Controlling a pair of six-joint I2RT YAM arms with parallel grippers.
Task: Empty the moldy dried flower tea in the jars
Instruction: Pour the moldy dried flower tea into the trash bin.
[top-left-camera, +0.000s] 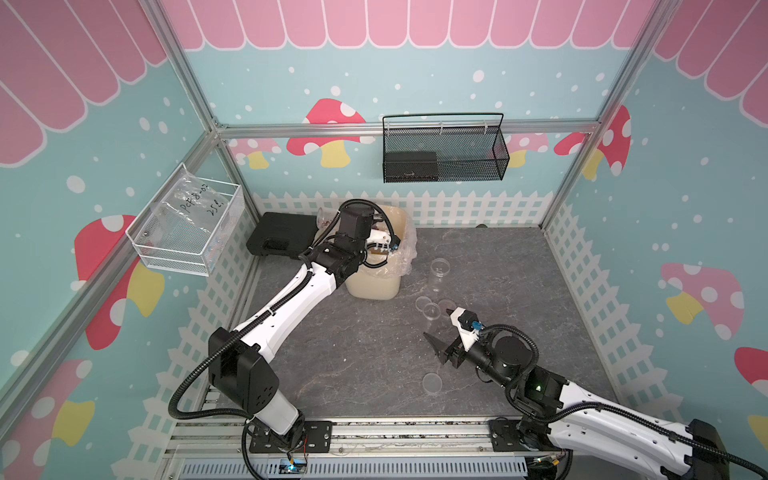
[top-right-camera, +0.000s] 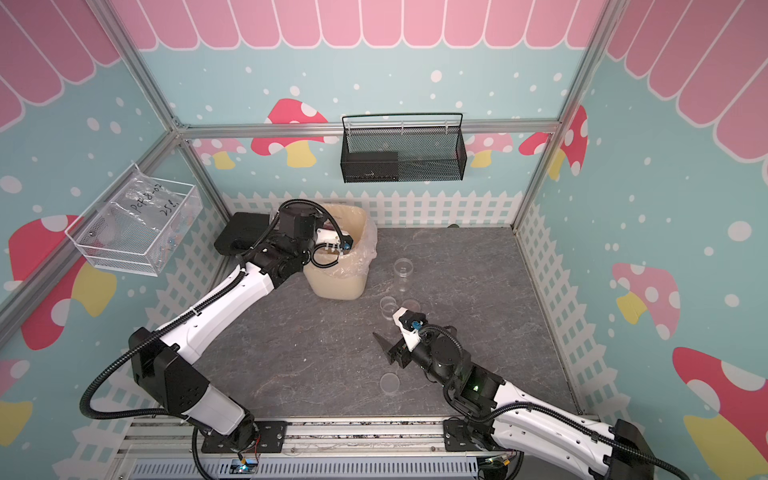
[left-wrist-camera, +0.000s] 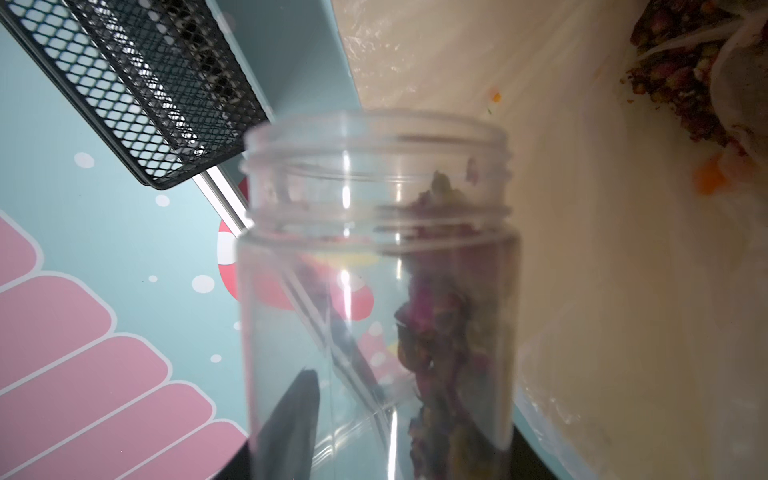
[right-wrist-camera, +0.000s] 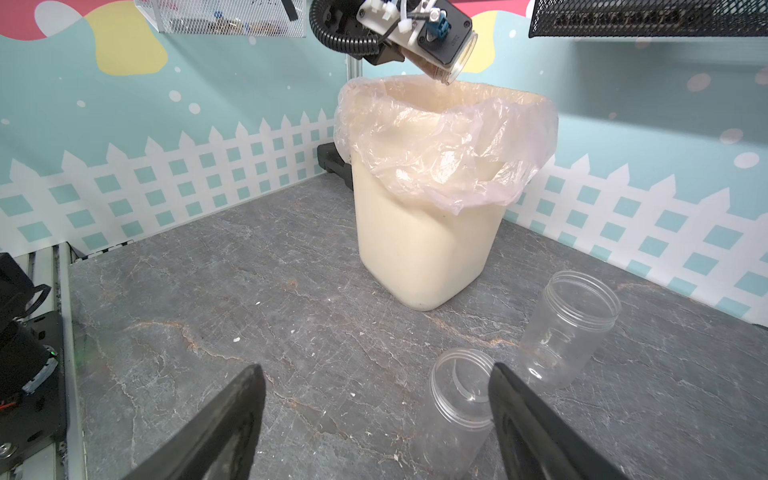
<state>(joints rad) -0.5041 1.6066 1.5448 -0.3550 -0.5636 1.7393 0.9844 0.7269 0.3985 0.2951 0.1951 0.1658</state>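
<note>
Left wrist view, left claw (left-wrist-camera: 386, 415) clenched on tilted jar (left-wrist-camera: 374, 257) of tea (left-wrist-camera: 436, 332) over bin (right-wrist-camera: 424, 249), right claw (right-wrist-camera: 376, 374) spread wide, empty

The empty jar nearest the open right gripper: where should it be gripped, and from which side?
Grip the nearer empty jar by its smooth wall below the threaded neck, fingers on opposite sides, coming in level from the right gripper's side. It stands upright, lidless and round, and the second jar stands beyond it, so the near side looks open.

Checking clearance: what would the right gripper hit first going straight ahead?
Probably the nearer empty jar, clipped by one finger; between the fingers lies bare tabletop, then the waste bin. Depth unclear.
</note>
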